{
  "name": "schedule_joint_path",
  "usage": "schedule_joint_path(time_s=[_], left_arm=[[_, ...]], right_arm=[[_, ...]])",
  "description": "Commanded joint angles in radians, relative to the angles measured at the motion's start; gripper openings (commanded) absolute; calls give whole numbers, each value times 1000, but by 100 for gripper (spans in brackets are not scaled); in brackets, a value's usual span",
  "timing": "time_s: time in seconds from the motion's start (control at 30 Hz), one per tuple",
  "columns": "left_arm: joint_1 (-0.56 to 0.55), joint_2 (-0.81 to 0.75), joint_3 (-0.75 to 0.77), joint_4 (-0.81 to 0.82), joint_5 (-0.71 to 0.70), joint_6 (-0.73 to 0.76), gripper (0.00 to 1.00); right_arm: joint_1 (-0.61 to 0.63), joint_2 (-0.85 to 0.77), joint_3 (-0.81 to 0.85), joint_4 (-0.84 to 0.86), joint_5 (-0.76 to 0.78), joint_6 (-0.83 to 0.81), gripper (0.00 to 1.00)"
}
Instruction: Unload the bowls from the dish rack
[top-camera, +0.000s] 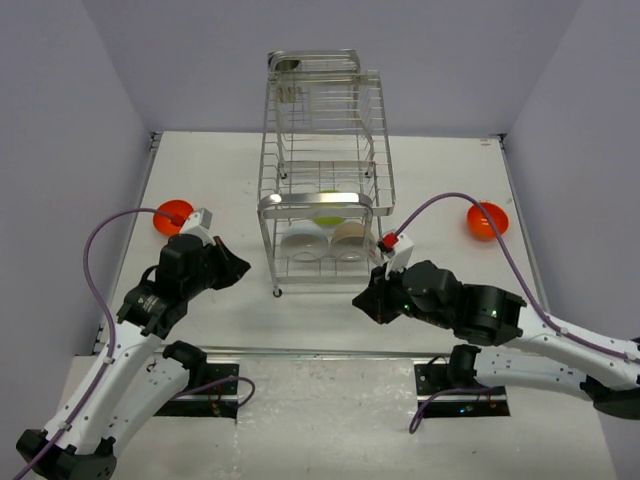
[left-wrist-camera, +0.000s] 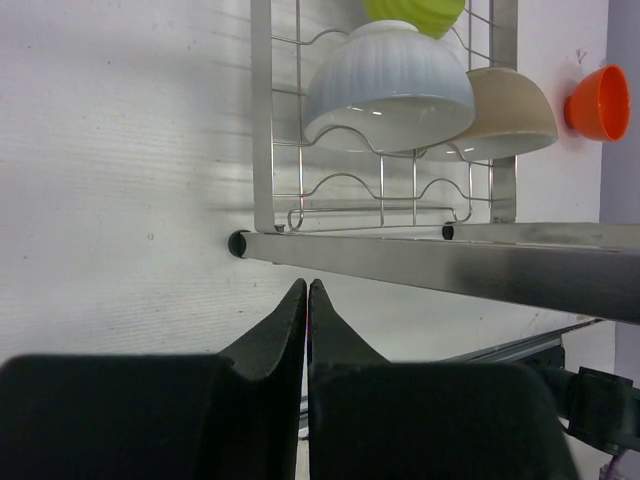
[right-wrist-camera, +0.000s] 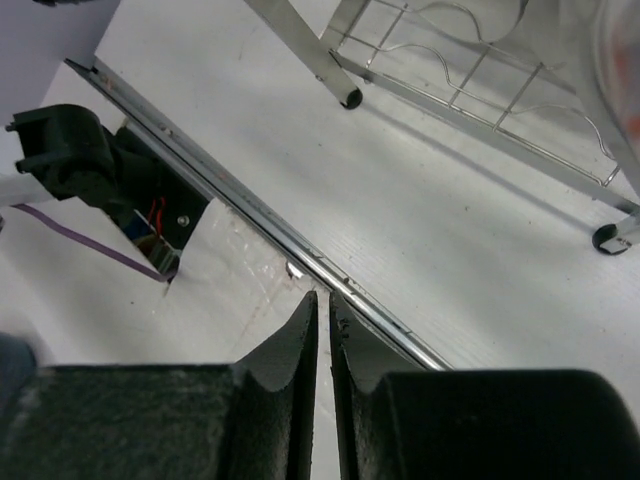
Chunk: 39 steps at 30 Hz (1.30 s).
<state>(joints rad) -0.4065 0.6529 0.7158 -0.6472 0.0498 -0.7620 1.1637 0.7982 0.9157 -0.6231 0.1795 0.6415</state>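
- The dish rack (top-camera: 325, 180) stands mid-table; low in it a white bowl (top-camera: 305, 241) and a beige bowl (top-camera: 350, 240) sit side by side, with a lime-green bowl (top-camera: 328, 215) just behind them
- The left-hand orange bowl (top-camera: 174, 214) and the right-hand orange bowl (top-camera: 487, 221) lie on the table, well apart from the rack
- The left gripper (top-camera: 240, 268) sits left of the rack's base, fingers pressed together, empty
- The right gripper (top-camera: 360, 300) sits near the rack's front right foot, likewise closed on nothing
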Motion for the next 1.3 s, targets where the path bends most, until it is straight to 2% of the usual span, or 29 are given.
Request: schedule_joint_path(time_s=[0.0, 0.13, 0.27, 0.33, 0.4, 0.57, 0.7, 0.73, 0.77, 0.87, 0.97, 1.0, 1.07, 1.23, 1.27], left_arm=[[-3, 2, 8, 11, -21, 36, 0], [-3, 4, 1, 14, -15, 39, 0], [-3, 1, -3, 18, -11, 44, 0], [-3, -2, -6, 20, -7, 46, 0], [-3, -9, -10, 18, -4, 49, 0], [-3, -35, -21, 18, -10, 61, 0], [-3, -32, -30, 23, -7, 70, 0], [-3, -27, -32, 24, -7, 72, 0], [-3, -24, -33, 24, -10, 75, 0], [-3, -18, -35, 23, -14, 82, 1], [-3, -36, -36, 14, -39, 82, 11], [-3, -41, -35, 11, -44, 82, 20], [-3, -52, -27, -3, -63, 87, 30], [-3, -70, -24, 9, -54, 69, 36], [-3, -70, -24, 14, -54, 66, 36]], right_arm=[[89, 51, -31, -9, 227, 104, 9], [236, 111, -57, 0, 354, 179, 8], [293, 202, -103, 60, 457, 190, 8], [332, 258, -135, 120, 561, 176, 8], [350, 286, -190, 252, 648, 123, 9], [353, 422, -226, 564, 721, -49, 14], [353, 625, -83, 582, 753, -199, 21], [353, 657, -68, 597, 756, -239, 28], [353, 711, -52, 621, 755, -312, 32], [344, 771, -12, 700, 756, -396, 44], [323, 794, 0, 762, 761, -489, 46], [312, 802, -6, 784, 784, -544, 46], [301, 805, -27, 905, 827, -617, 45], [252, 825, -98, 1190, 917, -877, 41], [248, 837, -112, 1329, 929, -989, 41]])
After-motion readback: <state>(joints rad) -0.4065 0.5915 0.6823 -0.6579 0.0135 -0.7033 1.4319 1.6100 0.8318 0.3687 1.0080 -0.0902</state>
